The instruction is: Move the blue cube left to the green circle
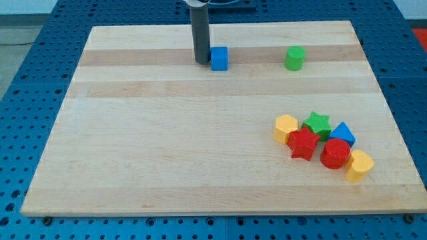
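touching the blue cube on its left face, my tip is a bare rod that grips nothing. i'd push steadily toward the view's right, centred on that face, stopping just left of the green circle.

No text, label, brand, number or sign can be read anywhere in this view: neither on the pale wooden board surface, nor on the small coloured plastic blocks, nor on the blue perforated base around it.
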{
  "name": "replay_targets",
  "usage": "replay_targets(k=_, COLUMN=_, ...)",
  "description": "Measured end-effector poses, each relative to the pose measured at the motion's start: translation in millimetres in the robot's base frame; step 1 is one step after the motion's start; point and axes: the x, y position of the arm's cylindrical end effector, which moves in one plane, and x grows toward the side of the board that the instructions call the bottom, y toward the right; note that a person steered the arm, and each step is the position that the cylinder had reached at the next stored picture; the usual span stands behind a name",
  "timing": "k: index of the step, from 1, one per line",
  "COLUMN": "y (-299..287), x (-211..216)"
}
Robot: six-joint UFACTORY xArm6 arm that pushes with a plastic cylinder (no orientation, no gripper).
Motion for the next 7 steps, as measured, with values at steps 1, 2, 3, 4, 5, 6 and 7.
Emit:
replay_targets(k=1, y=23.2, x=0.0)
replay_targets(k=2, y=35.6, x=0.0)
replay_targets(k=3, y=33.5, x=0.0)
replay_targets(k=4, y=6.3, x=18.8)
replay_targets(k=5, y=2.1, x=40.7)
replay_targets(k=6, y=2.1, x=31.9)
replay_targets(k=7, y=2.3, x=6.4)
